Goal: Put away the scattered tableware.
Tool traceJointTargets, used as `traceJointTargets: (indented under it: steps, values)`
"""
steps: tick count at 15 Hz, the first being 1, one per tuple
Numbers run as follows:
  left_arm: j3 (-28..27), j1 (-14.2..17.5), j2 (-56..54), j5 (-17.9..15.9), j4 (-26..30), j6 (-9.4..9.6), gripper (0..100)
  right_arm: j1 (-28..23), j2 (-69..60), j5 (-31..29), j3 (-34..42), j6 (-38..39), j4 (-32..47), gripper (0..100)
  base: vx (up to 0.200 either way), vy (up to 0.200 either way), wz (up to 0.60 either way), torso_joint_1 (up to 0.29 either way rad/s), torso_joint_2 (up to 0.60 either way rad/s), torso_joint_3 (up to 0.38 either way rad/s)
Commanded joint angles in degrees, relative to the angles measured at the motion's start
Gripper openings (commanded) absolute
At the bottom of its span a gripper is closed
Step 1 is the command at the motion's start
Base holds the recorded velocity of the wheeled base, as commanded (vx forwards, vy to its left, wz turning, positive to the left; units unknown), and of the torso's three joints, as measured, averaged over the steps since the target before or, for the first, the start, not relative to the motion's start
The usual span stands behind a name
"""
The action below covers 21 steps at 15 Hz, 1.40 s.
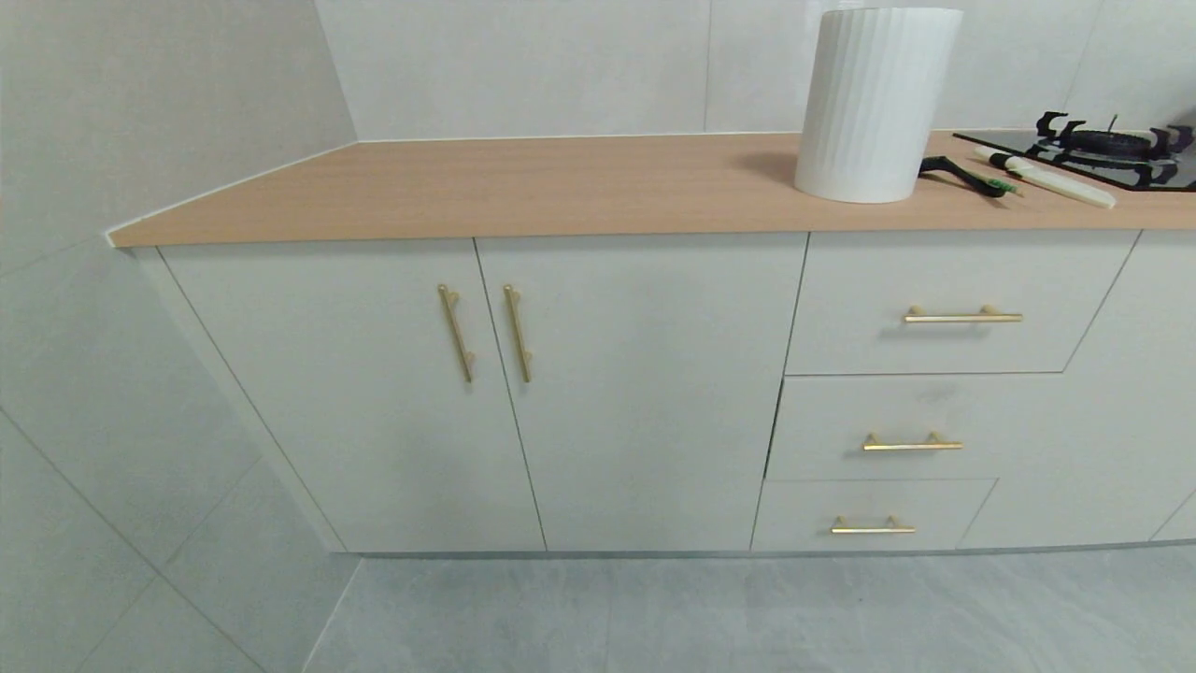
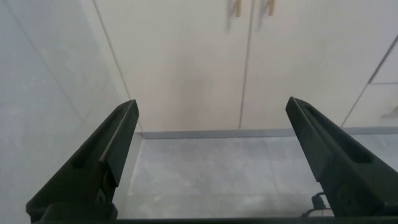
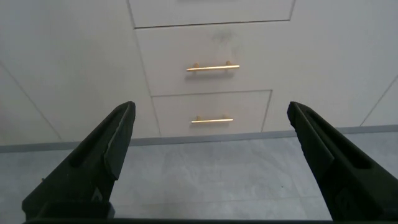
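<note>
On the wooden counter (image 1: 561, 187) at the right lie a black-handled utensil with a green tip (image 1: 967, 177) and a cream-handled utensil (image 1: 1046, 178), beside a tall white ribbed container (image 1: 874, 103). My left gripper (image 2: 211, 109) hangs low over the floor, open and empty, facing the two cabinet doors (image 2: 249, 56). My right gripper (image 3: 211, 112) is also open and empty, low in front of the lower drawers (image 3: 211, 99).
A black gas hob (image 1: 1112, 145) sits at the counter's far right. Below are two cabinet doors with gold handles (image 1: 486, 332) and three closed drawers (image 1: 962, 316). A tiled wall (image 1: 112, 280) closes the left side. Grey floor (image 1: 654, 617) lies open before the cabinets.
</note>
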Motion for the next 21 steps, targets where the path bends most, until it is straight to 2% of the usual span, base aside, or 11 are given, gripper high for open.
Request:
traceJointTargets:
  steps: [1, 4, 5, 7, 10, 18, 21]
  values:
    - [0.0, 0.0, 0.1, 0.0, 0.0, -0.08, 100, 0.0, 0.1, 0.0, 0.0, 0.0, 0.0, 100, 0.000, -0.200, 0.00, 0.007, 0.00, 0.002]
    - [0.0, 0.0, 0.1, 0.0, -0.1, -0.25, 100, 0.0, 0.1, 0.0, 0.0, 0.0, 0.1, 100, 0.000, -0.200, 0.00, 0.001, 0.00, 0.002]
    - [0.0, 0.0, 0.1, 0.1, -0.1, -0.43, 100, 0.0, 0.1, 0.0, 0.0, 0.0, 0.0, 100, 0.000, 0.000, 0.00, 0.000, 0.00, 0.000]
    - [0.0, 0.0, 0.1, 0.1, 0.0, -2.01, 100, 0.0, 0.2, 0.0, 0.0, 0.0, 0.0, 100, 0.000, 0.000, 0.00, 0.000, 0.00, 0.000]
    - [0.0, 0.0, 0.1, 0.1, -0.1, -1.92, 100, 0.0, 0.1, 0.0, 0.0, 0.0, 0.0, 100, 0.000, 0.000, 0.00, 0.000, 0.00, 0.000]
    - [0.0, 0.0, 0.1, 0.1, -0.1, -2.01, 100, 0.0, 0.1, -0.1, 0.0, 0.0, 0.0, 100, 0.200, 0.000, 0.00, 0.003, 0.00, -0.001]
    - [0.0, 0.0, 0.1, 0.1, -0.1, -2.10, 100, 0.0, 0.1, 0.0, 0.0, 0.0, 0.1, 100, 0.000, 0.000, 0.00, 0.000, 0.00, 0.000]
